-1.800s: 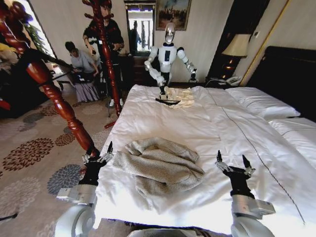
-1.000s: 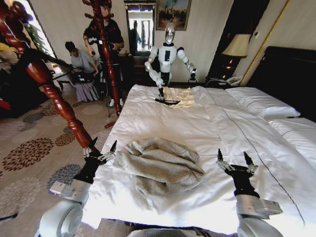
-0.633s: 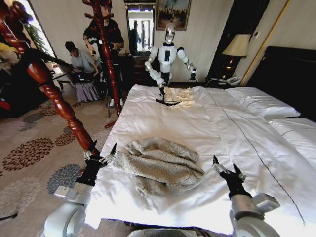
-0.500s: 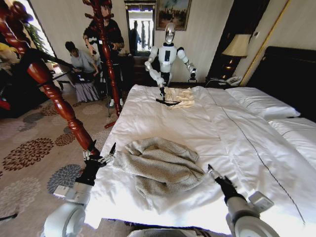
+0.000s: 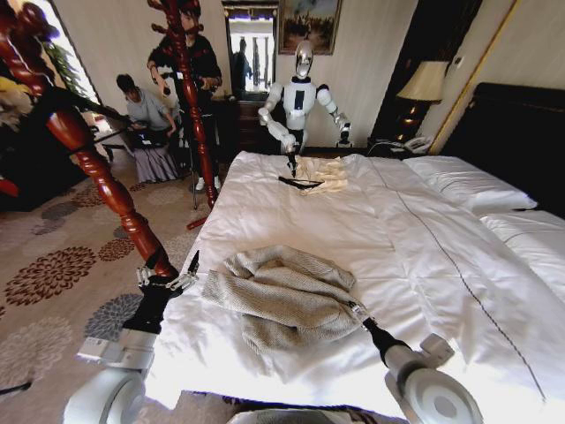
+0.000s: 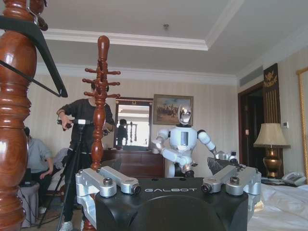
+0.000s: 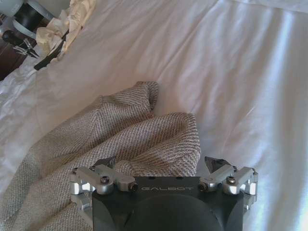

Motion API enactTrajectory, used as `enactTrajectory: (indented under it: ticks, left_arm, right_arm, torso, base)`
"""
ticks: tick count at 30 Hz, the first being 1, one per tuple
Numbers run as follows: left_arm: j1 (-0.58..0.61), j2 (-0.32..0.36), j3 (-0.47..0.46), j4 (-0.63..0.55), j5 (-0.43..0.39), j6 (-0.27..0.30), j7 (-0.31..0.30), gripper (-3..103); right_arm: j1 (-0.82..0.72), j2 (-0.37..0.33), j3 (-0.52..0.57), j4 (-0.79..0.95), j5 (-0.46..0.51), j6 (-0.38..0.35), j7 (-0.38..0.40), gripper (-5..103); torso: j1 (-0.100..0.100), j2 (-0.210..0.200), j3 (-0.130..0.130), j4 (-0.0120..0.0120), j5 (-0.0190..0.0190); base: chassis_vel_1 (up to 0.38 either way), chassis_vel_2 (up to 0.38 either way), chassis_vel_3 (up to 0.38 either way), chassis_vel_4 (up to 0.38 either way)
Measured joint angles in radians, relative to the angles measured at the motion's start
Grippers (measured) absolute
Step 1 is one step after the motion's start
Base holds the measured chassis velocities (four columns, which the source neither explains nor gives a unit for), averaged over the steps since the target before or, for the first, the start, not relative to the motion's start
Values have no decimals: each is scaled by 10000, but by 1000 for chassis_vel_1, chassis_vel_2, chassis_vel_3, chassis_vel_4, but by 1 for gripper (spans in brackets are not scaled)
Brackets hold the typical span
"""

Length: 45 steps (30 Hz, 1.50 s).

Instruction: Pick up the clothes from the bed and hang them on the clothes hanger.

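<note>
- While the jacket (image 5: 284, 296) lies crumpled on the white bed (image 5: 371, 238), near the edge closest to the robot, both arms reach in from below in the head view.
- From the right wrist view the jacket (image 7: 110, 144) shows as coarse grey-beige knit, bunched in folds on the smooth duvet (image 7: 231, 72).
- The right gripper (image 5: 357, 312) is low at the jacket's right edge, its tip at the knit; whether it touches the cloth I cannot tell.
- Its own wrist camera shows the right gripper (image 7: 161, 166) with fingers spread apart, one fingertip (image 7: 105, 163) over the knit and the other over bare duvet, nothing clamped between them.
- The left gripper (image 5: 168, 276) hovers off the bed's left edge, just beside the jacket's left end and close to a turned wooden post (image 5: 97, 168).
- In the left wrist view the left gripper (image 6: 168, 180) has its fingers apart and holds nothing.
- A black hanger (image 6: 33, 53) hangs on that post (image 6: 14, 110), up high.
- At the far end of the bed, another robot (image 5: 300, 93) stands over a cream top (image 5: 322, 174).
</note>
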<state>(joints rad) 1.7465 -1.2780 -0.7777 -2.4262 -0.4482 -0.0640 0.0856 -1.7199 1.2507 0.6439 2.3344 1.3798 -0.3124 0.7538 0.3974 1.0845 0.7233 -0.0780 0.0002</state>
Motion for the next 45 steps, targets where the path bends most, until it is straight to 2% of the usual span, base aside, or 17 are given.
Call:
enactTrajectory:
  ticks: [4, 11, 14, 15, 17, 20, 22, 24, 26, 30, 32, 35, 38, 39, 41, 43, 45]
  left_arm:
    - [95, -210, 23, -135, 1, 28, -24, 100]
    - [51, -64, 12, -98, 18, 34, -29, 100]
    - [-239, 116, -117, 613, 171, -88, -32, 100]
    - [-296, 172, -131, 885, 234, -145, -42, 100]
    - [-308, 192, -135, 1000, 253, -169, -41, 100]
    - [-329, 144, -118, 1174, 287, -207, 1, 100]
    - [-340, 126, -111, 1177, 290, -207, 4, 100]
    - [-417, -12, -61, 1239, 304, -199, 8, 100]
    - [-426, -39, -42, 1273, 308, -198, 6, 100]
    - [-492, 18, 5, 1346, 312, -202, -25, 100]
    - [-507, 33, 1, 1324, 266, -199, -47, 100]
    - [-491, 16, -14, 1260, 202, -192, -89, 100]
    - [-467, -17, -15, 1253, 199, -192, -103, 100]
    - [-459, -61, -15, 1228, 192, -191, -123, 100]
    - [-460, -71, -15, 1218, 188, -189, -125, 100]
    - [-458, -95, -15, 1173, 185, -176, -131, 100]
    - [-443, -104, -15, 1151, 185, -174, -131, 100]
  right_arm:
    - [309, 186, -202, -533, -51, -87, -26, 100]
    - [823, 307, -388, -1329, -263, -209, -171, 100]
    - [976, 353, -500, -1732, -560, -146, -358, 102]
    - [997, 369, -533, -1776, -639, -99, -416, 98]
    - [1000, 375, -546, -1781, -668, -82, -437, 98]
    - [1007, 430, -611, -1699, -743, -9, -509, 83]
    - [1007, 435, -618, -1683, -746, -3, -512, 83]
    - [1008, 465, -651, -1617, -781, 71, -535, 66]
    - [1007, 469, -654, -1613, -811, 98, -551, 66]
    - [1012, 473, -727, -1634, -1048, 212, -600, 44]
    - [1031, 478, -747, -1638, -1070, 221, -602, 44]
    - [1067, 498, -826, -1638, -1190, 322, -621, 28]
    - [1068, 500, -862, -1629, -1282, 409, -651, 23]
    - [1058, 486, -882, -1560, -1359, 481, -706, 13]
    - [1047, 476, -882, -1526, -1368, 498, -721, 13]
    - [951, 417, -849, -1346, -1377, 603, -831, 3]
    - [878, 381, -801, -1216, -1378, 701, -927, 3]
  torso:
    - [0, 0, 0, -1, -2]
    - [0, 0, 0, 0, 1]
    - [0, 0, 0, -1, -1]
    - [0, -1, 1, -3, -2]
    - [1, 0, 1, -3, -5]
    - [-1, 0, 0, 0, -1]
    - [-1, 1, 0, 0, -1]
    - [1, 0, 0, 0, -2]
    - [0, 0, 0, 0, -2]
    - [0, 0, 0, -1, -1]
    - [0, 0, 0, -1, -2]
    - [0, 0, 0, -1, 0]
    - [0, 0, 0, 0, 0]
    - [0, 0, 0, 0, 0]
    - [0, 0, 0, 0, 0]
    - [0, 0, 0, 0, 0]
    - [0, 0, 0, 0, 0]
  base:
    - [0, 0, 0, 0]
    - [0, 0, 0, 0]
    - [0, 0, 0, 0]
    - [0, 0, 0, 0]
    - [0, 0, 0, 0]
    - [0, 0, 0, 0]
    - [0, 0, 0, 0]
    - [0, 0, 0, 0]
    - [0, 0, 0, 0]
    - [0, 0, 0, 0]
    - [0, 0, 0, 0]
    - [0, 0, 0, 0]
    - [0, 0, 0, 0]
    - [0, 0, 0, 0]
    - [0, 0, 0, 0]
    - [0, 0, 0, 0]
    - [0, 0, 0, 0]
